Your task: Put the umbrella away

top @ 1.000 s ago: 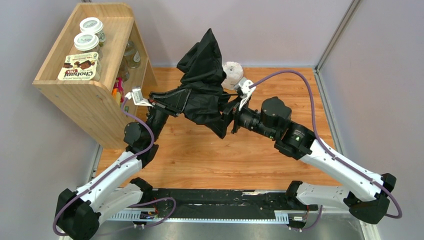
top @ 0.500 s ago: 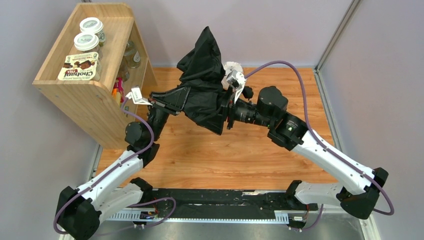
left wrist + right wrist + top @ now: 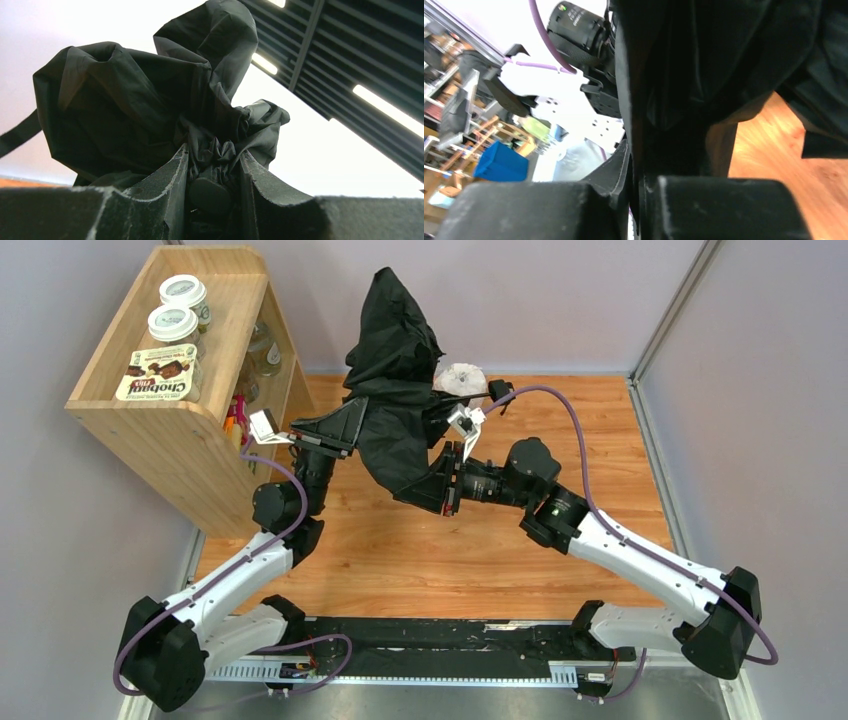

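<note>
Since the earlier frame, the right arm has swung leftward and the umbrella (image 3: 395,370) has risen; you will find its black fabric held up above the table (image 3: 450,550) between both arms, near the wooden shelf (image 3: 170,430). Note that the left gripper (image 3: 212,160) clamps the gathered fabric at the bundle's base, and the right gripper (image 3: 435,485) is closed on a lower fold. The shelf's top tier holds two lidded cups (image 3: 173,323) and a Chobani box (image 3: 158,373); a glass jar (image 3: 263,350) stands on the tier below
</note>
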